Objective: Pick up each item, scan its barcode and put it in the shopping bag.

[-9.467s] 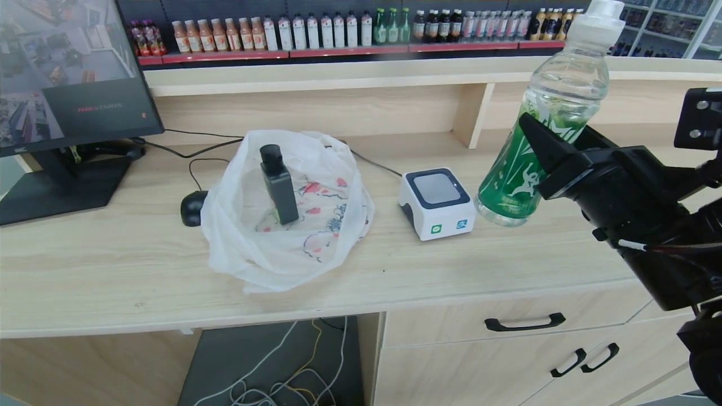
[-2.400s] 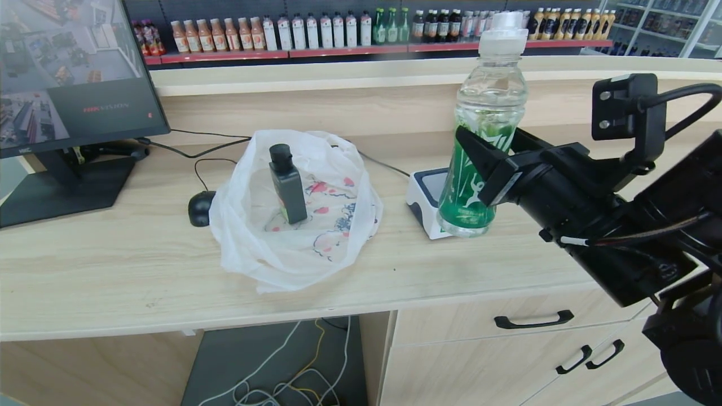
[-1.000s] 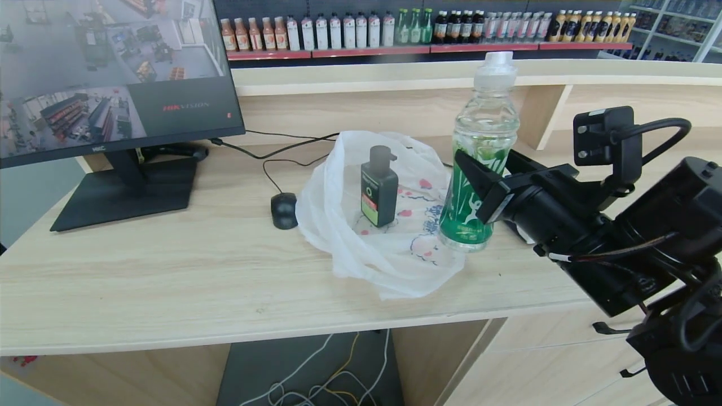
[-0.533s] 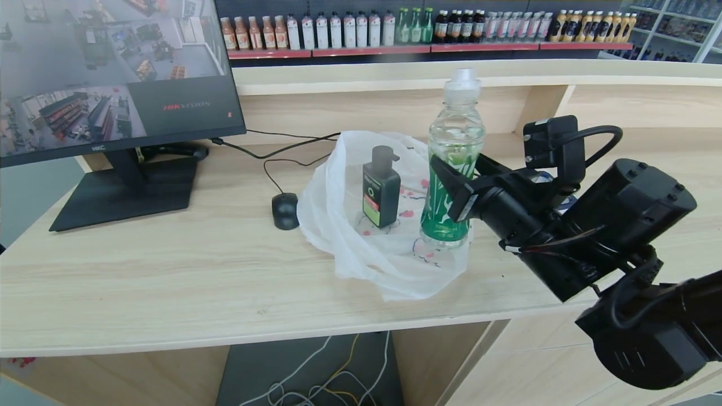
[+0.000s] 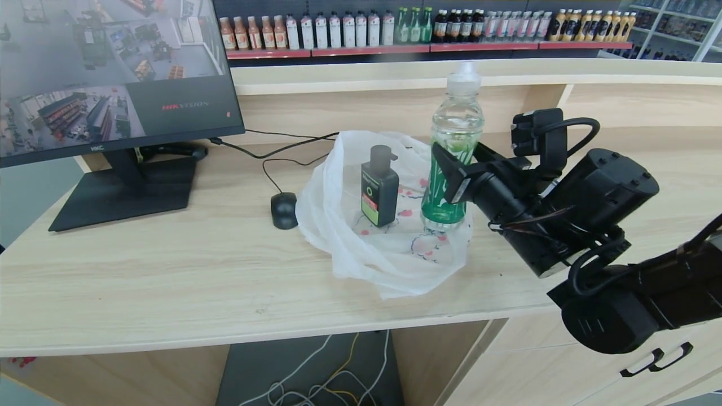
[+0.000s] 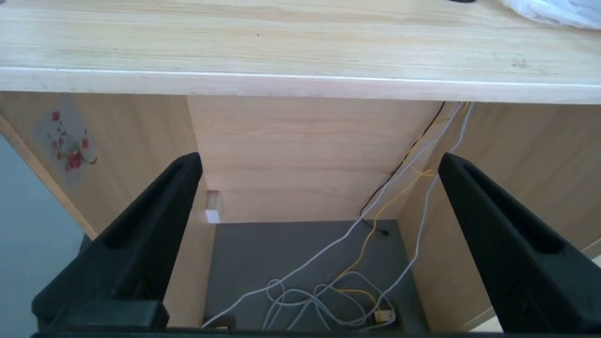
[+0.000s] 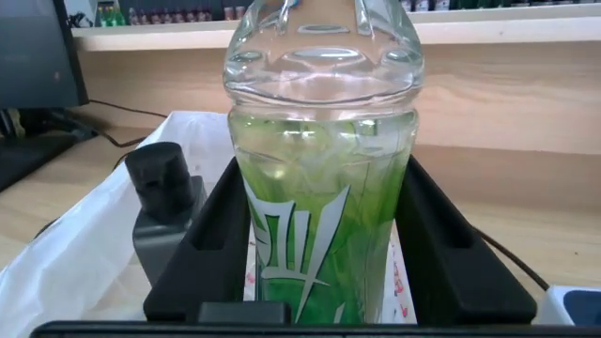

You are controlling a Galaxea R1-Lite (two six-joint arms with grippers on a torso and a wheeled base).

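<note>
Shifted into the one shopping bag: one green-label drink bottle, clamped by our right gripper. We count one black pump bottle beside it. Left gripper spread wide.

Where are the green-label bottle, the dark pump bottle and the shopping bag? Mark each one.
green-label bottle (image 5: 439, 207), head view, on its green label.
dark pump bottle (image 5: 379, 194), head view, on the front of its body.
shopping bag (image 5: 330, 225), head view, on its left wall.
</note>
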